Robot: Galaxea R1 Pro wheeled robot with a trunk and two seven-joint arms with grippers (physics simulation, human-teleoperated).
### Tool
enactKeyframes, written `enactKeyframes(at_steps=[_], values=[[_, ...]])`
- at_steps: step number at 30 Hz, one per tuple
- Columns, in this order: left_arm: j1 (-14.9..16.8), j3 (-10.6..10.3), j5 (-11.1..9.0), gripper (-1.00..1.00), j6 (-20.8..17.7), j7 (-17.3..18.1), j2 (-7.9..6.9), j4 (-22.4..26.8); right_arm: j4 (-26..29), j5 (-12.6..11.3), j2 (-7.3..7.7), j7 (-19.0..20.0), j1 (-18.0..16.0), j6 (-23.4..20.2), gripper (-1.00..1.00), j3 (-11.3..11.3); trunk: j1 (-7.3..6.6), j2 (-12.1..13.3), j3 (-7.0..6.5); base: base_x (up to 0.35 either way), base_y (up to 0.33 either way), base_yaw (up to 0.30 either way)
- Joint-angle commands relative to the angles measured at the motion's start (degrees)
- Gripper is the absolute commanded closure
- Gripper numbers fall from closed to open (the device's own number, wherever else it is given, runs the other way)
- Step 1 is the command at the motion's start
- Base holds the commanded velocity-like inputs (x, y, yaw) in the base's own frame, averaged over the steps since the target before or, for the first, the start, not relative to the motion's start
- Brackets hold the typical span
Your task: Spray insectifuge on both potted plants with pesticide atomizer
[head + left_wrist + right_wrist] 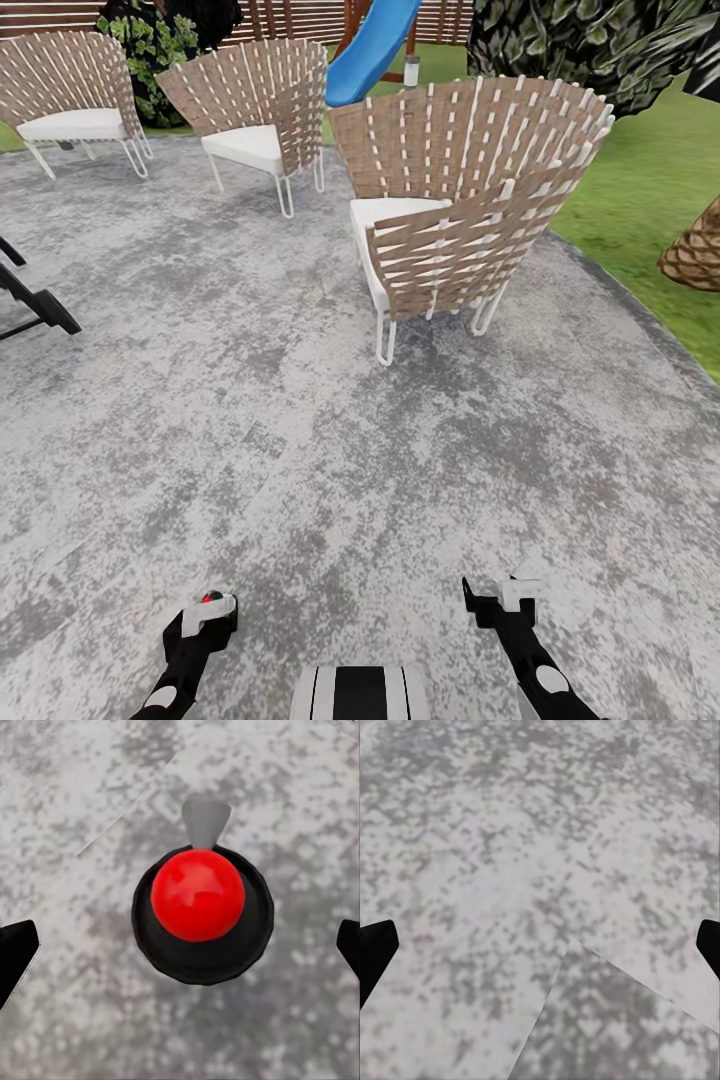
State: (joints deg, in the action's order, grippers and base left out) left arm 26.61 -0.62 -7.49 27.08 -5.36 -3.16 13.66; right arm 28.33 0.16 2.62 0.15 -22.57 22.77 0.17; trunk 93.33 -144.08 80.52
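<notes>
Head view looks down over a round patio [300, 420] of mottled grey paving. At its far left a woven brown chair [70, 95] with a white seat cushion stands before a dark leafy bush [150, 45]; a black folding frame [30, 300] pokes in at the left edge. A second woven chair [255, 100] sits further right, with a blue slide [370, 45] behind it and a brown slatted fence [290, 15] along the back. The nearest woven chair [465, 190] stands right of centre with its back turned this way. Green lawn [650, 190] borders the patio on the right, where a scaly palm trunk [695, 250] rises at the edge.

Low in the picture, the left gripper [205, 615] and right gripper [500, 600] hang over the paving. Left wrist view shows its fingers [15, 952] spread wide, holding nothing, above the atomizer, with its red ball top and black body [201, 911]. Right wrist view shows fingers [375, 949] equally wide apart over bare paving, empty. The potted plants cannot be made out from this spot.
</notes>
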Motion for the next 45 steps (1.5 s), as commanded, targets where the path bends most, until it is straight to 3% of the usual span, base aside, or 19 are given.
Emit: enactKeyframes(at_steps=[1,13,20,45], values=[[0.0,-0.1,-0.3,-1.0,0.2,0.0,0.0,0.0,0.0,0.0,0.01,0.0,0.0,0.2,-1.0,0.0,-0.01,0.0,0.03,0.034,0.055,0.0],[0.0,-0.3,-0.3,-1.0,0.4,0.0,0.0,0.0,0.0,0.0,0.01,0.0,0.0,0.2,-1.0,0.0,-0.01,0.0,0.05,0.004,0.007,0.0],[0.0,-0.3,-0.3,-1.0,0.4,0.0,0.0,0.0,0.0,0.0,0.01,0.0,0.0,0.2,-1.0,0.0,0.1,-0.1,1.24,0.0,0.0,0.0],[0.0,-0.4,-0.2,-1.0,1.5,0.0,0.11,0.0,0.0,0.0,0.01,0.0,0.0,0.2,-1.0,0.0,0.1,-0.1,0.97,0.004,0.0,0.0]])
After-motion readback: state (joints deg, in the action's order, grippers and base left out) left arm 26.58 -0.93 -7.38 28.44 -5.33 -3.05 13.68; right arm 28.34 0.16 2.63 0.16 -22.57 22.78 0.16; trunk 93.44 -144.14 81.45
